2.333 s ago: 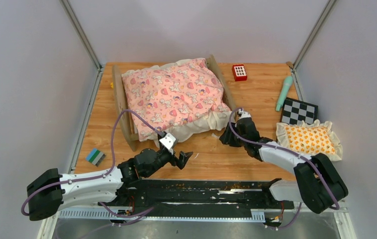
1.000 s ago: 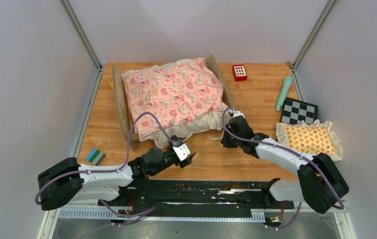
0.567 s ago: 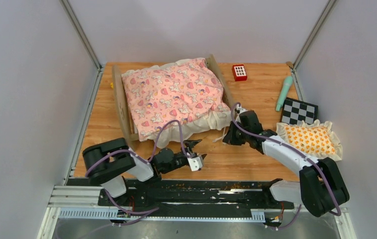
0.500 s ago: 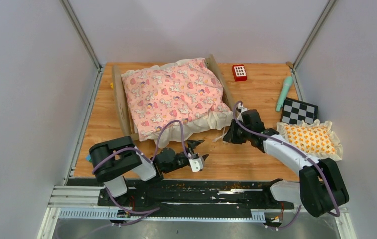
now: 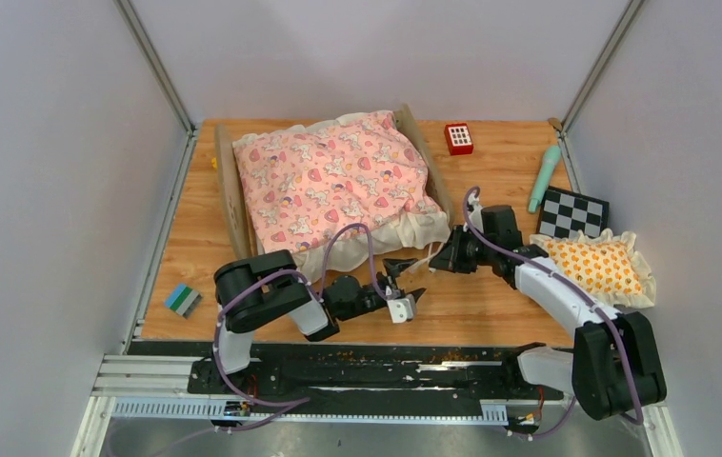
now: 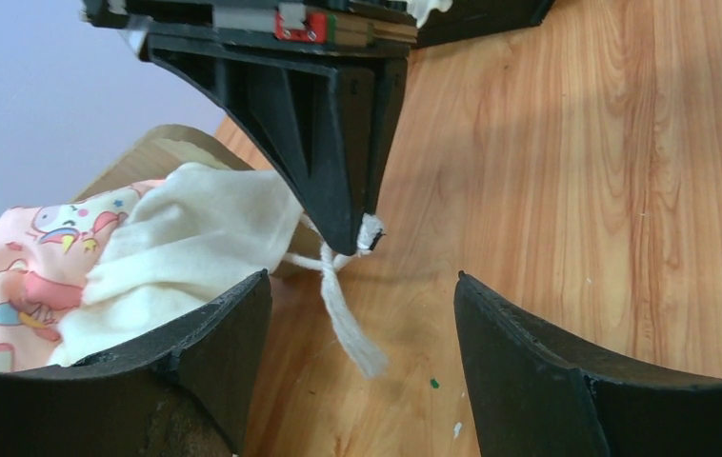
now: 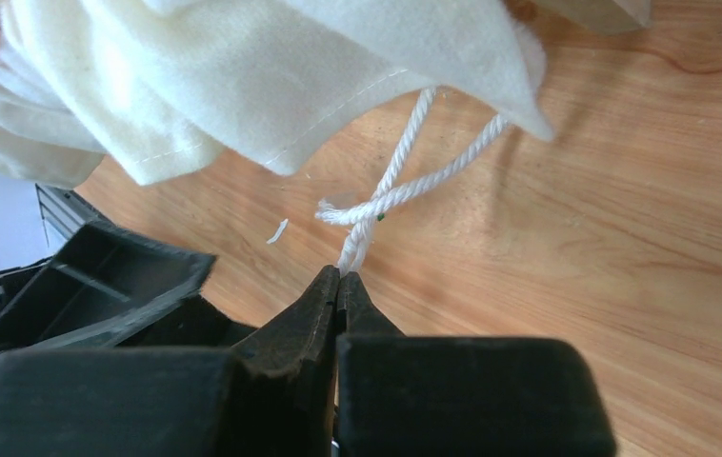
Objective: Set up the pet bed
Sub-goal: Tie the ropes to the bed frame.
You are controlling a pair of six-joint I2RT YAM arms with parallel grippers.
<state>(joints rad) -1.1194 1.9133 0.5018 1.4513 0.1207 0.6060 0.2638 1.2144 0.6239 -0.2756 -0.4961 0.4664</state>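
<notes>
The pet bed (image 5: 232, 190) stands at the back left with its pink unicorn quilt (image 5: 338, 181) spread over it. Cream fabric (image 5: 405, 233) spills over the bed's near right corner, and a white cord (image 7: 391, 195) trails from it. My right gripper (image 7: 340, 273) is shut on that cord's end, low over the table just right of the corner (image 5: 438, 264). My left gripper (image 6: 362, 278) stands open facing it. The cord's loose frayed tail (image 6: 348, 324) hangs in the air between the left jaws, touching neither.
An orange-patterned frilled pillow (image 5: 593, 267) lies at the right edge, with a checkered board (image 5: 573, 213) and a teal tube (image 5: 544, 177) behind it. A red block (image 5: 458, 138) sits at the back. A green-blue block (image 5: 183, 300) lies near left.
My left arm has folded in and carried its open gripper rightward to the cord. My right gripper has closed on the cord and risen a little.
</notes>
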